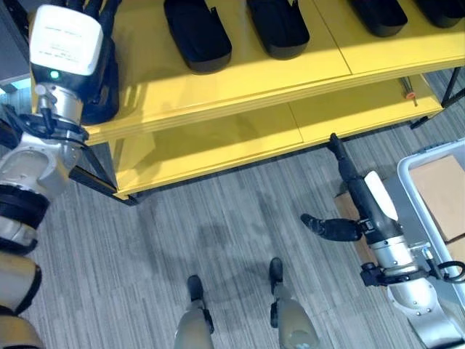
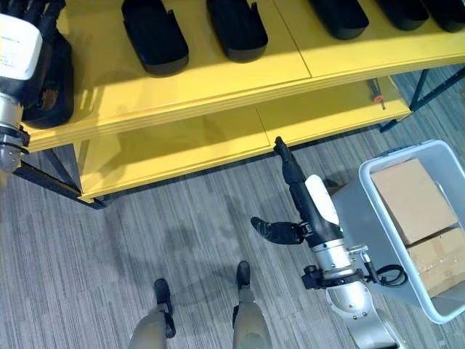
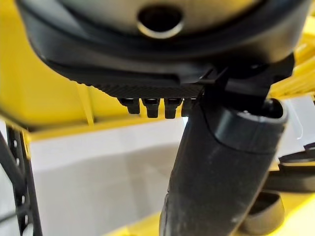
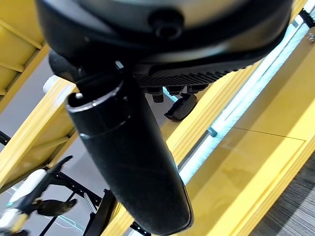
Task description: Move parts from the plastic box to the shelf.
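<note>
Black parts (image 1: 197,33) lined up along the middle board of the yellow shelf (image 1: 240,87), one more (image 2: 49,80) at its left end under the left hand (image 2: 33,18). Left hand grip on that part: none. Right hand (image 2: 305,200) low over the floor off the shelf's front edge, fingers straight, thumb out, holding nothing. Grey box (image 2: 378,218) beside it with cardboard (image 2: 414,200) inside.
</note>
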